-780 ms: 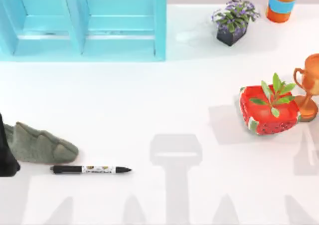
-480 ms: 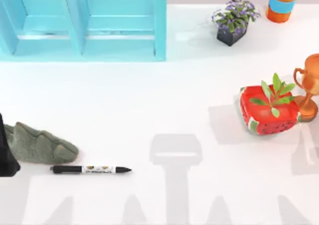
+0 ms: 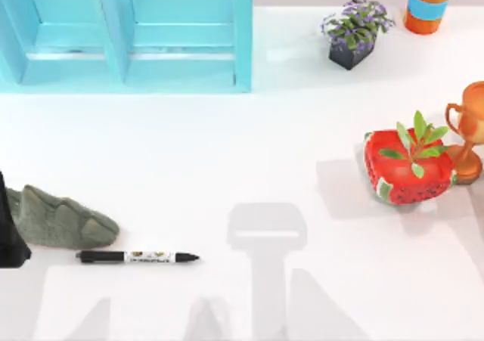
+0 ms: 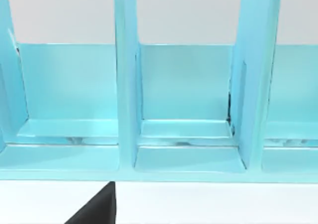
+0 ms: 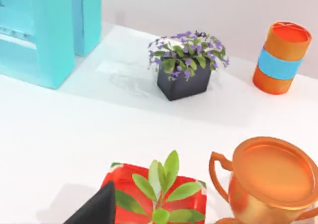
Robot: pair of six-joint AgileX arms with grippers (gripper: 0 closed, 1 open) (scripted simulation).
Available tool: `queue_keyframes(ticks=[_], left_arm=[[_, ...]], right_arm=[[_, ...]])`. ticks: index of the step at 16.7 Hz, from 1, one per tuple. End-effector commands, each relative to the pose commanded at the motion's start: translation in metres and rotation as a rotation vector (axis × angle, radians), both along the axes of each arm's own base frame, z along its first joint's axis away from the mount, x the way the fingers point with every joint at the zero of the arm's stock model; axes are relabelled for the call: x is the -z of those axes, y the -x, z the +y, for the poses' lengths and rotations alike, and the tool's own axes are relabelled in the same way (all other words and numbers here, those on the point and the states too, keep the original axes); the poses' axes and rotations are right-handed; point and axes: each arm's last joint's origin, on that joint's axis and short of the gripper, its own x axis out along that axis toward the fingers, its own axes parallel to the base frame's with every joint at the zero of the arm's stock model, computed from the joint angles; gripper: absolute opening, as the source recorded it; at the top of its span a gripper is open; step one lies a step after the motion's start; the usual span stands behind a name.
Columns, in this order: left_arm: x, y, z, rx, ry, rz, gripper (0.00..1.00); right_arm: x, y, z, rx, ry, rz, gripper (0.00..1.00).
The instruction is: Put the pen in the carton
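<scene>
The pen [image 3: 138, 257] lies flat on the white table at the front left, pointed tip toward the right, just in front of a grey rock [image 3: 60, 220]. The carton [image 3: 181, 35] is a cyan box with upright dividers at the back left. Its open compartments face the left wrist view [image 4: 179, 134], and one corner appears in the right wrist view [image 5: 44, 35]. A dark wedge of my left gripper [image 4: 97, 209] juts in at the edge of the left wrist view. A like wedge of my right gripper [image 5: 94, 206] overlaps the red pot in the right wrist view.
A red strawberry-patterned pot [image 3: 408, 171] with a green plant and an orange trophy [image 3: 473, 129] stand at the right. A purple-flowered plant [image 3: 354, 31] and an orange can [image 3: 429, 4] are at the back right. A black object [image 3: 9, 235] sits at the left edge beside the rock.
The arm shadows along the table's front edge have shifted, the right one moving leftward. The pen, rock and carton have not moved.
</scene>
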Motion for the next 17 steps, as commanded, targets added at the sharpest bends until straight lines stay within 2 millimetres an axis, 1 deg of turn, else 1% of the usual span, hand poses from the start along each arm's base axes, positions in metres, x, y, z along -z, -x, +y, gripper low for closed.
queue_keyframes(ticks=[2, 4, 6, 8, 10, 12, 14, 17], left_arm=[[0.000, 0.000, 0.000, 0.000, 0.000, 0.000, 1.00], [0.000, 0.000, 0.000, 0.000, 0.000, 0.000, 1.00], [0.000, 0.000, 0.000, 0.000, 0.000, 0.000, 1.00], [0.000, 0.000, 0.000, 0.000, 0.000, 0.000, 1.00], [0.000, 0.000, 0.000, 0.000, 0.000, 0.000, 1.00], [0.000, 0.000, 0.000, 0.000, 0.000, 0.000, 1.00], [0.000, 0.000, 0.000, 0.000, 0.000, 0.000, 1.00], [0.000, 0.000, 0.000, 0.000, 0.000, 0.000, 1.00]], right_arm=[[-0.026, -0.025, 0.018, -0.105, 0.056, 0.094, 1.00], [-0.048, -0.055, 0.043, -0.221, 0.118, 0.190, 1.00], [-0.061, -0.088, 0.076, -0.345, 0.184, 0.285, 1.00], [-0.064, -0.120, 0.116, -0.472, 0.251, 0.378, 1.00], [-0.056, -0.148, 0.161, -0.598, 0.319, 0.466, 1.00], [-0.039, -0.169, 0.208, -0.721, 0.384, 0.549, 1.00], [-0.014, -0.181, 0.252, -0.834, 0.445, 0.624, 1.00], [0.028, -0.185, 0.309, -0.980, 0.524, 0.720, 1.00]])
